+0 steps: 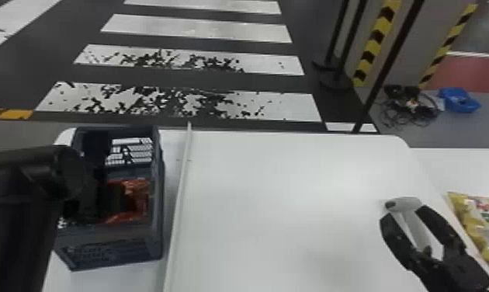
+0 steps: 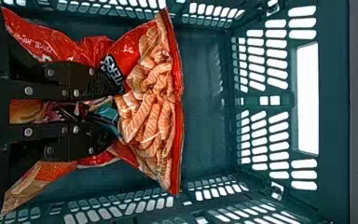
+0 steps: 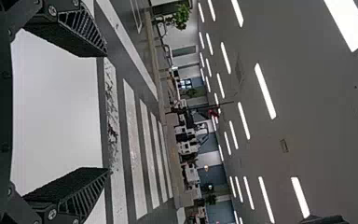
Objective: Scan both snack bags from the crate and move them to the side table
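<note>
Left fingers (image 1: 117,198) clench a glossy, creased red snack bag (image 2: 151,114); right fingers (image 1: 441,226) spread apart

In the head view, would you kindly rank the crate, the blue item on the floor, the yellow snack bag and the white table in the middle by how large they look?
1. White table
2. Crate
3. Yellow snack bag, cut off by the picture's edge
4. Blue item
</note>
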You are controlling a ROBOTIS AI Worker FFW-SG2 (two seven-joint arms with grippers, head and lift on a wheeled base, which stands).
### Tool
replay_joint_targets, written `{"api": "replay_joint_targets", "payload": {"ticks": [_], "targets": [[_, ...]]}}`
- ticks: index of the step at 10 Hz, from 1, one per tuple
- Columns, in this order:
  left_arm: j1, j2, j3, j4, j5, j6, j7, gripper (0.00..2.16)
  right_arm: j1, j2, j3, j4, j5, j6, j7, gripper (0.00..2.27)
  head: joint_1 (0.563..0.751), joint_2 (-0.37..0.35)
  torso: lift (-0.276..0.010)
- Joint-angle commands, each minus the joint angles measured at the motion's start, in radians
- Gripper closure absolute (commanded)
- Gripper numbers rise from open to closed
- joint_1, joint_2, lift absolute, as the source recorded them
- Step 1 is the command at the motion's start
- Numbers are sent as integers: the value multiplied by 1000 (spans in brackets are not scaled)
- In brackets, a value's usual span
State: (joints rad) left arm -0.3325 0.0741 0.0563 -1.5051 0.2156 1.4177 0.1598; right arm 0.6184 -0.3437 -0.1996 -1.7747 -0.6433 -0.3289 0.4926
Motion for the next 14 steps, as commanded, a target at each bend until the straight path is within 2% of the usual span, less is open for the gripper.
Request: {"api": "replay_joint_targets", "payload": {"ticks": [1, 5, 8, 9, 11, 14], "targets": [[26, 1, 13, -72, 1, 11, 0, 2125, 3, 0, -3, -2, -7, 0, 0, 120, 695, -91, -95], [102, -1, 16, -264, 1, 5, 15, 2128, 12, 5, -4, -17, -13, 0, 1, 120, 695, -83, -95], [174, -1, 20, -405, 7, -69, 56, 2125, 20, 9, -6, -22, -15, 0, 1, 124, 695, -73, -95], [193, -1, 19, -434, 10, -84, 60, 2128, 24, 12, -8, -22, -16, -3, 1, 124, 695, -69, -95], [228, -2, 22, -469, 53, -179, 64, 2128, 34, 12, -14, -23, -29, -15, 1, 124, 695, -73, -95], [236, -4, 42, -478, 79, -185, 38, 2128, 47, 12, -27, -31, -36, -34, 1, 124, 695, -97, -95]]}}
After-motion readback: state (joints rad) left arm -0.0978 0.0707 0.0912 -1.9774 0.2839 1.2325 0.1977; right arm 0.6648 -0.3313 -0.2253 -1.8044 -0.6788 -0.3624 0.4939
